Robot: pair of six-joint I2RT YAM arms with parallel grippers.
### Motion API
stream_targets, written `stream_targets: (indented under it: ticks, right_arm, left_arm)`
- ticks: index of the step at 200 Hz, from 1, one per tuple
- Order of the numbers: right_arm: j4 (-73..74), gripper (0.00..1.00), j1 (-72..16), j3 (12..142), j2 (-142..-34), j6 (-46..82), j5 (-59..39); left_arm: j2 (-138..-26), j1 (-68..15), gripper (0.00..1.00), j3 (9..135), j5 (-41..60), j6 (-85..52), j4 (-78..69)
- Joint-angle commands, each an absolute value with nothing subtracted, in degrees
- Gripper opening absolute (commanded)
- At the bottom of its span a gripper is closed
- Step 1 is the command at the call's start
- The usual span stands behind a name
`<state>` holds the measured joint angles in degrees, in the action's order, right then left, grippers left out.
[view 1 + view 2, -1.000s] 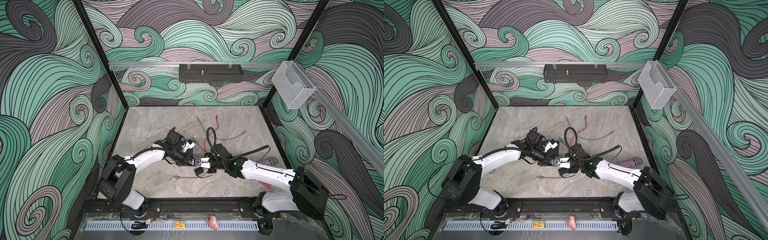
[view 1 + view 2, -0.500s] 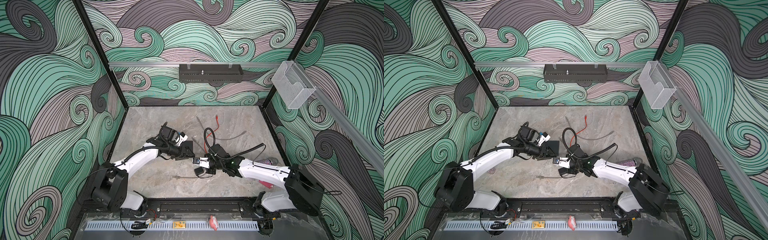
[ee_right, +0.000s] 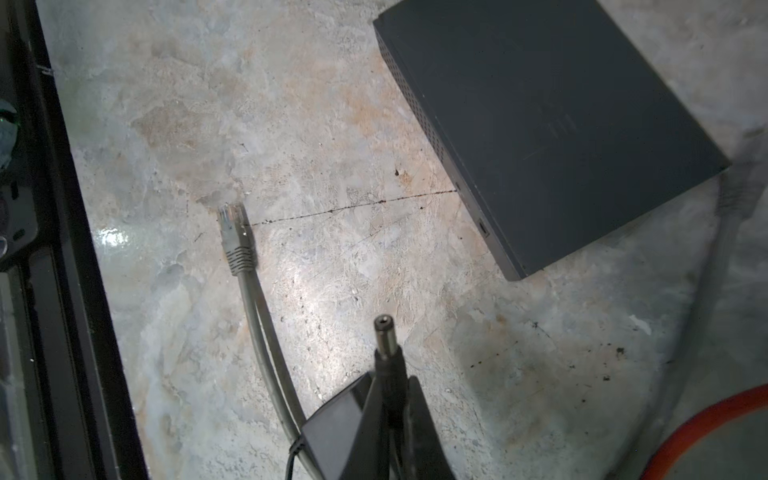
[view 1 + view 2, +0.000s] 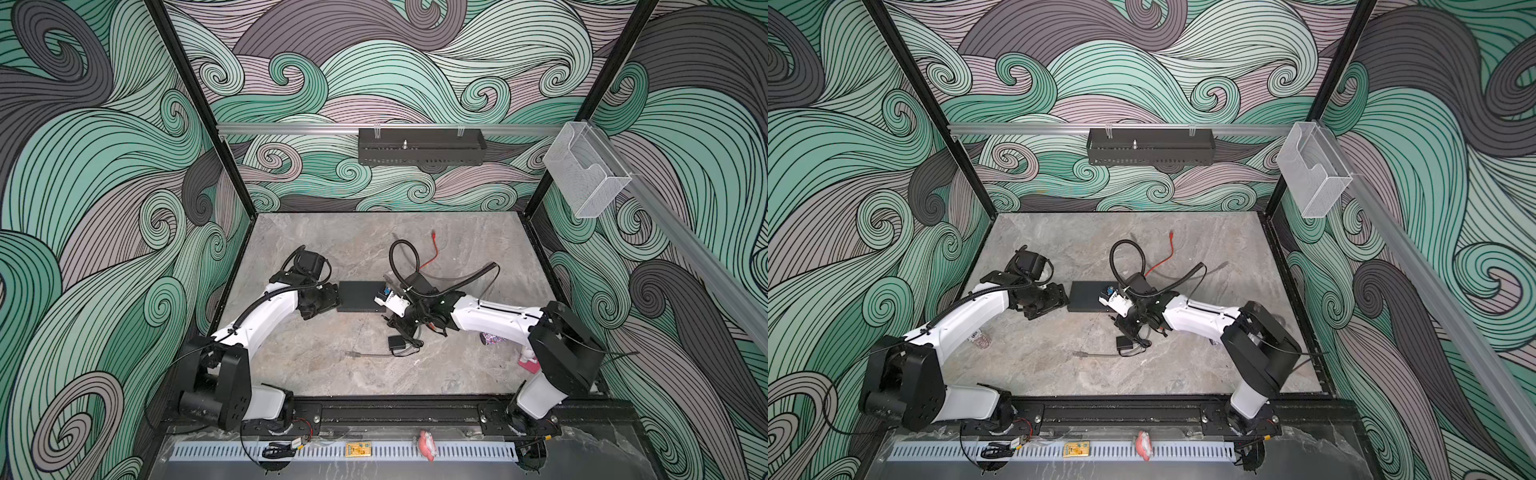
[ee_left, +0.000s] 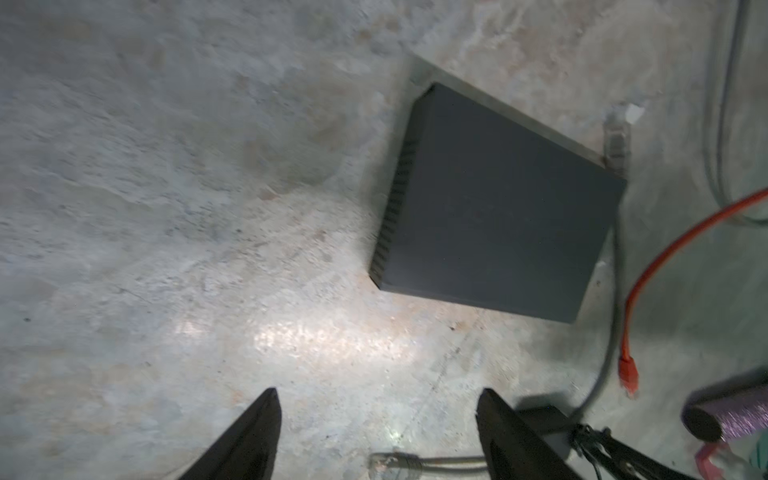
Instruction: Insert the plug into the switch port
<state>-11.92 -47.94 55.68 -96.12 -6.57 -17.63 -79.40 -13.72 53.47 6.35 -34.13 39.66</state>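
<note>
The plug is not in yet. My left arm reaches in from the near left. The left gripper (image 5: 376, 415) has its jaws spread wide with nothing between them. It sits just left of the switch (image 4: 360, 296), and its wrist view shows bare table between the fingertips and the box.

The switch lies flat near the middle of the table (image 4: 332, 374), plain top up. My right arm comes in from the near right. The right gripper (image 3: 392, 384) is pinching the plug (image 3: 383, 334), a small black barrel connector that pokes out past the fingertips, clear of the switch.

I can see a small opening (image 3: 482, 227) on the switch's thin side, but I cannot tell if it is the right port. I judge the pick-up done. What is left is lining the barrel up and pushing it home, probably with the left jaws bracing the box.

Wave-patterned walls (image 4: 104, 166) in green, grey and mauve close the cell on three sides. The table is mottled grey stone with glare patches. A black tray (image 4: 422, 145) hangs on the far rail and a clear bin (image 4: 582, 174) on the right wall. A red cable (image 4: 434, 245) lies beyond the switch. A grey network cable (image 4: 365, 354) and a small adapter cube (image 4: 397, 344) lie nearer me.
</note>
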Motion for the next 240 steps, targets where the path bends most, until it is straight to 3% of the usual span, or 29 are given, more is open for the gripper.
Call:
stream_targets:
  ticks: [1, 57, 108, 155, 240]
  right_arm:
    - [-16.45, 0.03, -47.90, 57.70, -98.13, 3.60, -22.06]
    - [-15.74, 0.03, -47.23, 59.17, -103.47, 14.89, -28.76]
    - [-16.32, 0.02, -45.06, 62.30, -107.55, 16.74, -24.02]
    - [-16.27, 0.03, -42.74, 66.34, -111.86, 16.42, -22.93]
    - [-21.05, 0.03, -40.98, 75.74, -116.09, 11.49, -18.64]
  left_arm:
    - [-80.82, -13.35, 0.77, 57.31, -0.33, -35.26, 39.50]
    - [-90.72, -12.13, 0.77, 64.51, -1.75, -33.18, 33.27]
    - [-105.93, -10.64, 0.75, 78.37, 5.80, -27.69, 39.49]
    - [-115.25, -10.41, 0.71, 86.04, 4.30, -24.28, 45.89]
    - [-113.21, -10.54, 0.68, 81.50, 5.40, -23.57, 47.90]
